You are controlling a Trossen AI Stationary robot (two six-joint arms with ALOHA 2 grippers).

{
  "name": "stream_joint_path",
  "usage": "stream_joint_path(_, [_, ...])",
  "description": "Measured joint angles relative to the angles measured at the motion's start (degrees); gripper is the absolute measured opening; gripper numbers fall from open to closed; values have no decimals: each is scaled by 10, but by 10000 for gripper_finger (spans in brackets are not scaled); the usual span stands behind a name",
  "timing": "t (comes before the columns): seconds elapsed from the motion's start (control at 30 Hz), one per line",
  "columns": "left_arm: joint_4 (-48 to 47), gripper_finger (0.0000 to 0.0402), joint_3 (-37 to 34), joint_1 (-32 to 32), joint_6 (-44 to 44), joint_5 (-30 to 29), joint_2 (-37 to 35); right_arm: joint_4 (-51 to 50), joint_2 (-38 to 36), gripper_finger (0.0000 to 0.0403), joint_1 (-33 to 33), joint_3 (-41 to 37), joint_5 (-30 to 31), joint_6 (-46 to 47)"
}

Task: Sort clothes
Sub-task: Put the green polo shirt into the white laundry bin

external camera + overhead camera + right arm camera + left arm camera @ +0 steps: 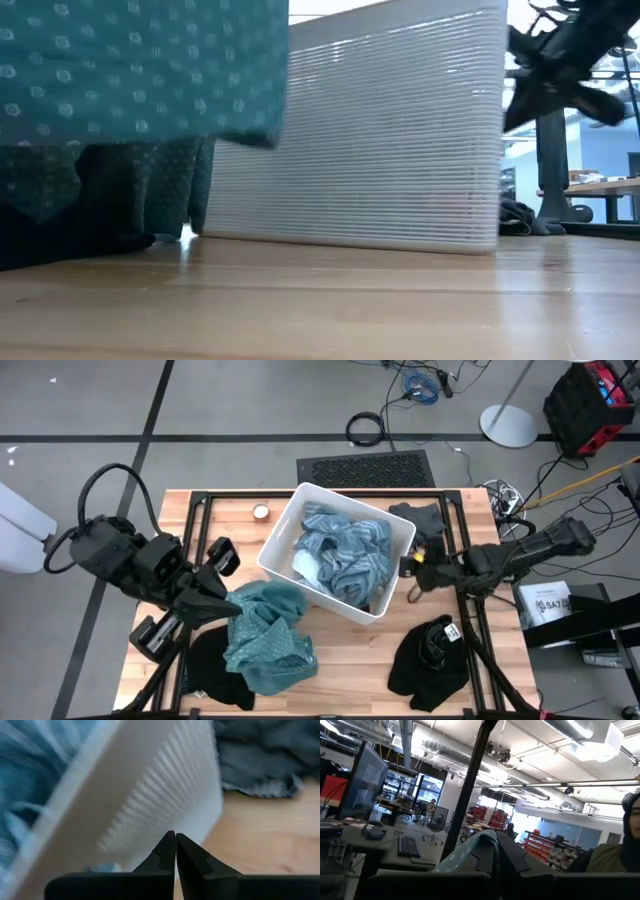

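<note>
My left gripper (pixel 226 600) is shut on a teal patterned garment (pixel 268 632) at the table's near left. The garment drapes over a black garment (pixel 212 672). A white bin (pixel 283 530) in the middle holds blue-white striped clothes (pixel 340 555). Another black garment (pixel 430 655) lies at the near right, and a dark grey one (pixel 420 518) lies beyond the bin's right corner. My right gripper (pixel 175 838) is shut and holds nothing. It points down at a slant close to the bin's ribbed outer wall (pixel 150 795). My left gripper pinches a bunched fold of the teal garment (pixel 481 841) between its two fingers, which slant upward. How many layers it has, I cannot tell. The cloth hangs slack below the fingers (pixel 140 70), and its lower part (pixel 150 195) rests on the black garment and the table.
A small round object (pixel 261 512) sits at the far left of the bin. Bare wood (pixel 350 660) lies between the teal heap and the near-right black garment. Black frame rails run along the table's edges. A person shows beyond the table in the left wrist view.
</note>
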Motion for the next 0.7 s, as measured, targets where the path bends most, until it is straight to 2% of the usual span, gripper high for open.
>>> stream_joint_path(0.13, [0, 11, 0, 0, 0, -2, 0, 84, 1, 0, -84, 0, -41, -115])
stream_joint_path(0.27, [0, 11, 0, 0, -12, -5, 0, 149, 0, 0, -163, 0, -58, -183])
stream_joint_path(0.4, [0, 11, 0, 0, -15, -5, 0, 228, 12, 0, -227, 0, -111, -257])
stream_joint_path(0.6, [0, 11, 0, 0, -16, -6, 0, 334, 61, 0, -288, 0, -208, -351])
stream_joint_path(0.7, [0, 11, 0, 0, -20, -7, 0, 320, 74, 0, -293, 4, -239, -361])
